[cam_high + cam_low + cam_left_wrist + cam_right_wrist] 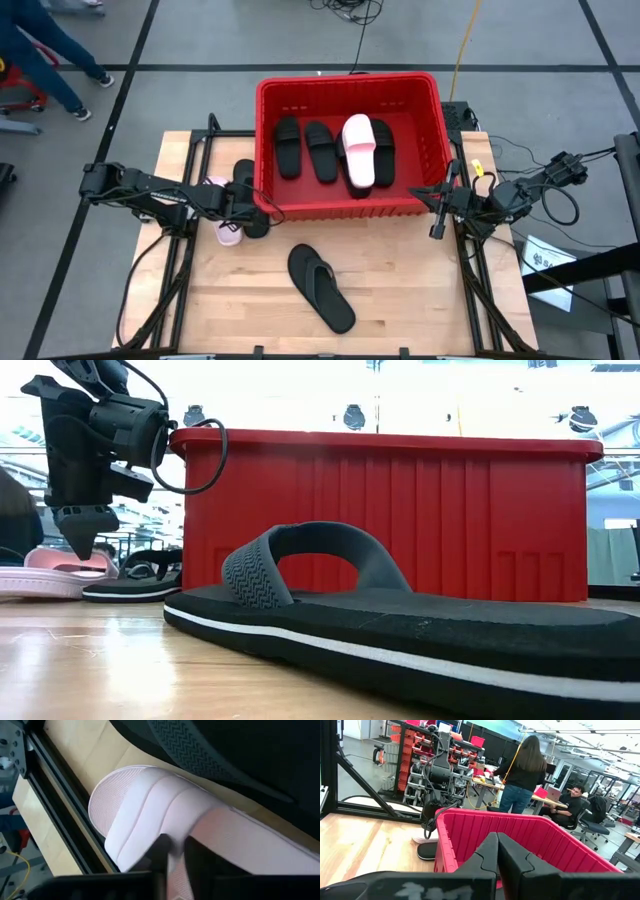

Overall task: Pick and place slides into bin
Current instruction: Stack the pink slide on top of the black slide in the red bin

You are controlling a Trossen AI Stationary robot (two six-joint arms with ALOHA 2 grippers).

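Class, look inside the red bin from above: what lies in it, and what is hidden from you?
In the red bin, four black slides and one pink slide lie close together. The pink one lies on top of a black one, so whatever lies beneath them stays covered.

I'm working in what is looking like a robotics lab or open workshop; the table [400,290] is sitting on a grey concrete floor [200,40] marked with dark tape lines, with cables [350,12] trailing across it; beyond the table I'm seeing a rack of red parts bins [412,750], a yellow cord [512,762] hanging from the ceiling, and desks with office chairs [595,815]; one person [522,772] is standing with their back to me, and another [572,802] is sitting at a laptop [552,795]; overhead, ceiling beams are running across a big open hall.
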